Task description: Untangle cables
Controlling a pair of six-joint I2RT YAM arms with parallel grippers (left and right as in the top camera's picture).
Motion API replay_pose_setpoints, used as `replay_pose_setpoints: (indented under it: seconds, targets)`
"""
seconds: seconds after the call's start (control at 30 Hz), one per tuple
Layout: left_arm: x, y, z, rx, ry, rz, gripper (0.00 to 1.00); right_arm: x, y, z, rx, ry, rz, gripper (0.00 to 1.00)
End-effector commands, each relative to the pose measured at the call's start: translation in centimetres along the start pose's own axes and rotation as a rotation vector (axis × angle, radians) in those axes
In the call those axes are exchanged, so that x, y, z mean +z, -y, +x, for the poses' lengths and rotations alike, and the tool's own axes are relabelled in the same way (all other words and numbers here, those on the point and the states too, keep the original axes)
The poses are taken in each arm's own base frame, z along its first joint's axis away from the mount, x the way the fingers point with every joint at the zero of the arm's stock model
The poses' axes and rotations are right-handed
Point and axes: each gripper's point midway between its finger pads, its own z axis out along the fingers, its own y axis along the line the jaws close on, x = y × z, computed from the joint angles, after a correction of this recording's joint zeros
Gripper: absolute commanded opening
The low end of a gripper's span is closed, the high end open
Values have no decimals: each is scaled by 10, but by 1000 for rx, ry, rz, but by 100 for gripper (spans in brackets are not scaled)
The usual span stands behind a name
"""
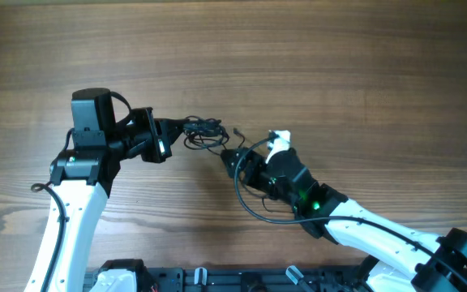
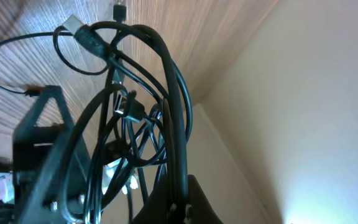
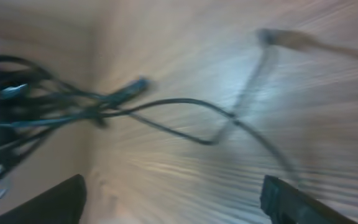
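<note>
2 grippers share the job: left of centre the left gripper (image 1: 167, 136) clenches the cables (image 1: 203, 131), a knot at mid-frame, and just right of it the right gripper (image 1: 232, 159) stands wide and empty, so it should pinch 1 loose strand and draw it rightward gently.

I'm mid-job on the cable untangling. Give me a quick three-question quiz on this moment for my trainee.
1. True or false: the left hand is shut on the cables.
2. The right hand is: A) open; B) shut on a plug; C) outside the overhead view.
3. Fill in: seen from overhead, the cables lie ___ the two hands.
Key: 1 true; 2 A; 3 between.
</note>
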Motion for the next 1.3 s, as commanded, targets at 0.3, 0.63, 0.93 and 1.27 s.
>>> replay_pose_setpoints:
  seconds: [0.3,0.63,0.93,1.27]
  targets:
    - [-3,-3,23,-82,-97,-30,4,-2,-2,-2,133,-55,-34,36]
    - [7,-16,41,-75,-132,-84,4,18,4,-25,278,73,-58,38]
    - [14,-28,57,-45,-173,-133,4,16,11,-40,442,168,-47,36]
    - [16,-32,62,-35,-183,-149,4,13,-2,-56,618,226,-130,49]
